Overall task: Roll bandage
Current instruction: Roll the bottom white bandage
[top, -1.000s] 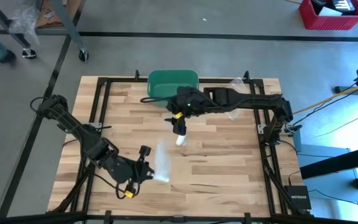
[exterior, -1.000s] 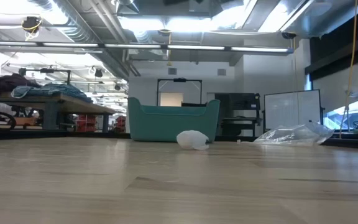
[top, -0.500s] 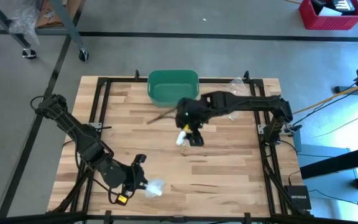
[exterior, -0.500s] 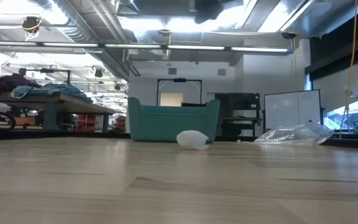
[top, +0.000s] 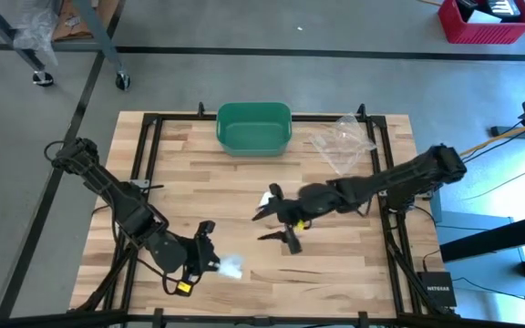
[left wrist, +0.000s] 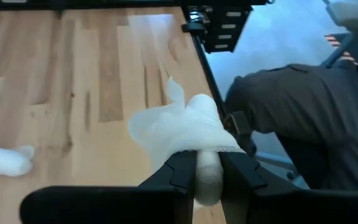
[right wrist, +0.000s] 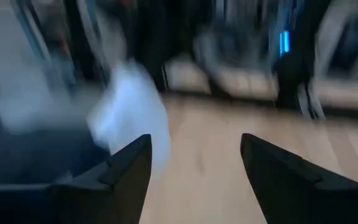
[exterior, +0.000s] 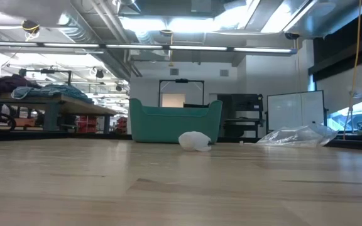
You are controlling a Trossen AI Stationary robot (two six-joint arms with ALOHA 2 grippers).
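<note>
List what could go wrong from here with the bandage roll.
1. The left gripper, near the table's front edge, pinches the bandage by a small part; loose folds spill out, so it may slip or unroll.
2. The right gripper is open and empty mid-table beside a second white piece; it could knock that piece away.

The left arm reaches high over the table's near left corner, its gripper [top: 210,264] pointing toward the table's middle, fingers [left wrist: 182,171] pinched tight on a bandage [left wrist: 185,127]. The right arm reaches from the right edge to mid-table — its gripper [top: 279,217] lies nearly level, fingers [right wrist: 126,168] spread wide apart, holding nothing.
</note>
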